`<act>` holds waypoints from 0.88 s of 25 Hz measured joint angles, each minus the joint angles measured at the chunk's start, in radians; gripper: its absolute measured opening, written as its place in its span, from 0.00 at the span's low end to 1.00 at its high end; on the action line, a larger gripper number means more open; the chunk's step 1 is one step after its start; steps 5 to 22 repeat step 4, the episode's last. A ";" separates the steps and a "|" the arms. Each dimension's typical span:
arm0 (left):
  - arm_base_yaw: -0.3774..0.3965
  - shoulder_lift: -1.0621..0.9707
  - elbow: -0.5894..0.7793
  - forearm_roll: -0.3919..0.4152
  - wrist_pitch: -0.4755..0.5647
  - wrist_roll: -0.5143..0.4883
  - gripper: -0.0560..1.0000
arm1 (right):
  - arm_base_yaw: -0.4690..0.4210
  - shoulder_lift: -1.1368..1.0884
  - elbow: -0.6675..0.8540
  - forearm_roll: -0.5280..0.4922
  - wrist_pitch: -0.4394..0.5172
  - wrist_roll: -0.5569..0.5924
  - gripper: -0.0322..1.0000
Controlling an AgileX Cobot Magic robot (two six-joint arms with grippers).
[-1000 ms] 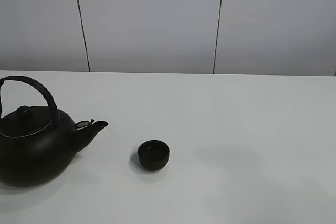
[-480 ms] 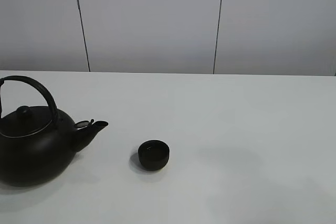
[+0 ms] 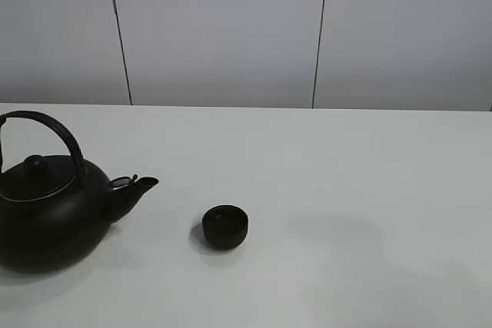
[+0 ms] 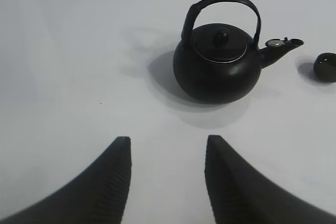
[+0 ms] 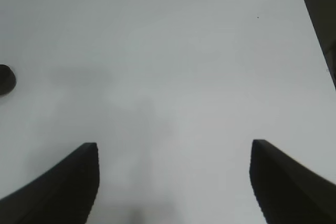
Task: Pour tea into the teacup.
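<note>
The left gripper [image 4: 167, 182] has two black, curved fingers [image 4: 110, 182] with fine ribbing. The right gripper [image 5: 173, 182] shows black, smooth, tapering fingers [image 5: 68, 182].

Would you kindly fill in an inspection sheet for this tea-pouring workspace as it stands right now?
Surface: white table, plain, no spills seen.
Job's things: teacup upright, apart from the kettle; the kettle's spout points toward the teacup. No tea stream seen.
Clutter: nothing seen.
Grippers: left gripper has its jaws apart, empty, short of the kettle; right gripper has its jaws wide apart, empty, over bare table. Neither shows in the high view.
Cables: nothing seen.
Surroundings: pale panelled wall behind the table.
</note>
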 joint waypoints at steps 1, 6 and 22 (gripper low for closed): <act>-0.014 0.000 0.000 0.000 -0.001 0.000 0.36 | 0.000 0.000 0.000 0.000 0.000 0.000 0.56; -0.036 0.000 0.000 0.000 -0.002 0.000 0.36 | 0.000 0.000 0.000 0.000 0.000 0.000 0.56; -0.036 0.000 0.000 0.000 -0.002 0.000 0.36 | 0.000 0.000 0.000 0.000 0.000 0.000 0.56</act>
